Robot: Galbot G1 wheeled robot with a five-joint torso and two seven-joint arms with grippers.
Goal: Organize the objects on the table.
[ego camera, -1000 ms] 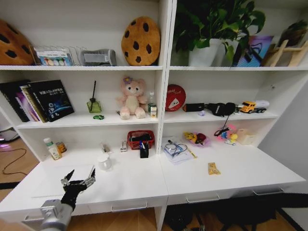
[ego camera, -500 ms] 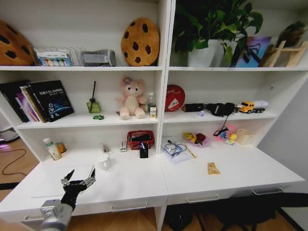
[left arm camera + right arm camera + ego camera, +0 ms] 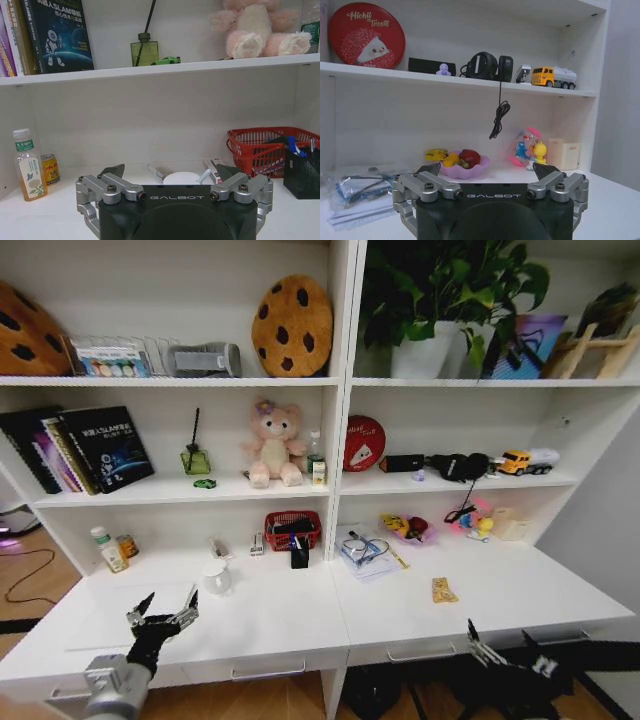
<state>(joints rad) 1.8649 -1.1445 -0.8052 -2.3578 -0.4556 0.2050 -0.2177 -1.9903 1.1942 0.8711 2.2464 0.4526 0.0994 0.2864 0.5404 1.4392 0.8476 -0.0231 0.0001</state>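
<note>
My left gripper [image 3: 160, 614] [image 3: 170, 172] hangs open over the left part of the table [image 3: 290, 625], above a flat pale sheet [image 3: 100, 625]. My right gripper [image 3: 498, 640] [image 3: 487, 170] is open and empty at the table's front edge on the right. A yellow snack packet [image 3: 444, 590] lies on the desk beyond it. The tiny green toy car [image 3: 205, 483] [image 3: 166, 60] sits on the middle shelf, and a small green-labelled bottle [image 3: 319, 472] stands beside the teddy bear. A marker pen [image 3: 156, 171] lies near the back wall behind a white cup [image 3: 216, 578].
A red basket [image 3: 292, 529] and a black pen holder [image 3: 299, 554] stand at the desk's middle back. Papers with a cable [image 3: 365, 552], a pink fruit bowl [image 3: 408, 529] and toys [image 3: 472, 524] fill the right back. A bottle [image 3: 103, 548] and can [image 3: 127, 545] stand far left.
My right gripper has risen into the head view at the lower right. The left gripper and the objects have not moved.
</note>
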